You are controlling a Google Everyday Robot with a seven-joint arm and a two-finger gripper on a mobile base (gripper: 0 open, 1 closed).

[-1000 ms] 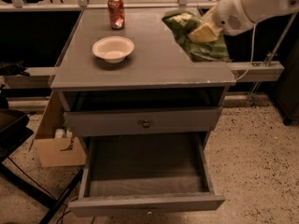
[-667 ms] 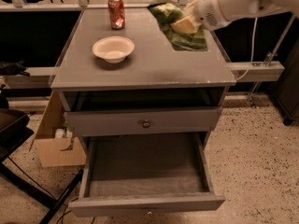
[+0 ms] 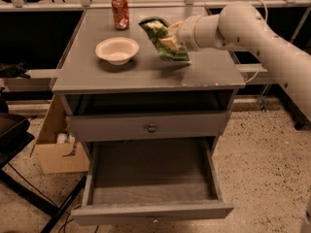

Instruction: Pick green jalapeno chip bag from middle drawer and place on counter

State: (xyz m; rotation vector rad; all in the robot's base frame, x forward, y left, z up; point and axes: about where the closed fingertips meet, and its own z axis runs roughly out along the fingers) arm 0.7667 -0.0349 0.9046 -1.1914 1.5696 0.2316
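Over right half of counter (image 3: 146, 74): gripper (image 3: 170, 41), reaching in from right side, clamped on green jalapeno chip bag (image 3: 176, 55). Bag tilted, long axis from far-left top down to near-right bottom. Lower end at or just above grey surface; cannot tell whether touching. Middle drawer (image 3: 150, 174) open below, bag not in it. White bowl (image 3: 117, 50) just left of bag, red soda can (image 3: 120, 12) farther back-left, both apart from bag. Likely next: straight down, then let go; bare counter directly beneath, bowl side to avoid.
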